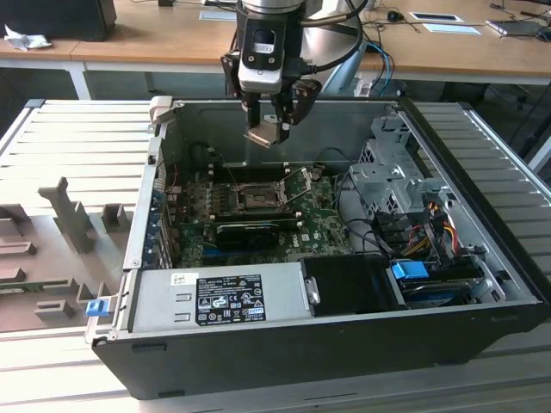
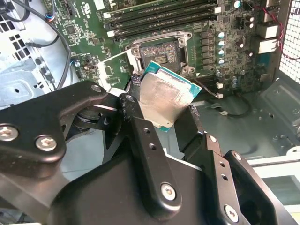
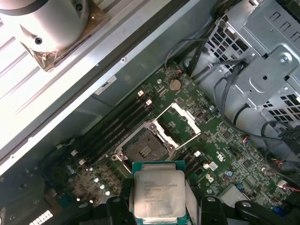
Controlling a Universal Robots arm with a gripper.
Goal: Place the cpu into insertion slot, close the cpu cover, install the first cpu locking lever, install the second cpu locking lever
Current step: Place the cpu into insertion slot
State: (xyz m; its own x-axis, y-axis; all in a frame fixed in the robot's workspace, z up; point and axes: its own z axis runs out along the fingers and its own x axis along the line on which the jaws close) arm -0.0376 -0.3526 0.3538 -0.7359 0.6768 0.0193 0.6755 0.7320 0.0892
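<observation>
Tool [image 1: 271, 126] gripping tilted cpu [image 3: 158, 194], metal top upward, above insertion slot [image 3: 143, 149]

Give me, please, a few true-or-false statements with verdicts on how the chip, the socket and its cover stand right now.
1. The gripper is shut on the chip. True.
2. The chip sits in the socket. False: the socket is empty, and the gripper holds the chip above the board.
3. The cover is swung open beside the socket. True.
4. A side panel closes the case. False: the case is open, with the board in plain sight.
</observation>
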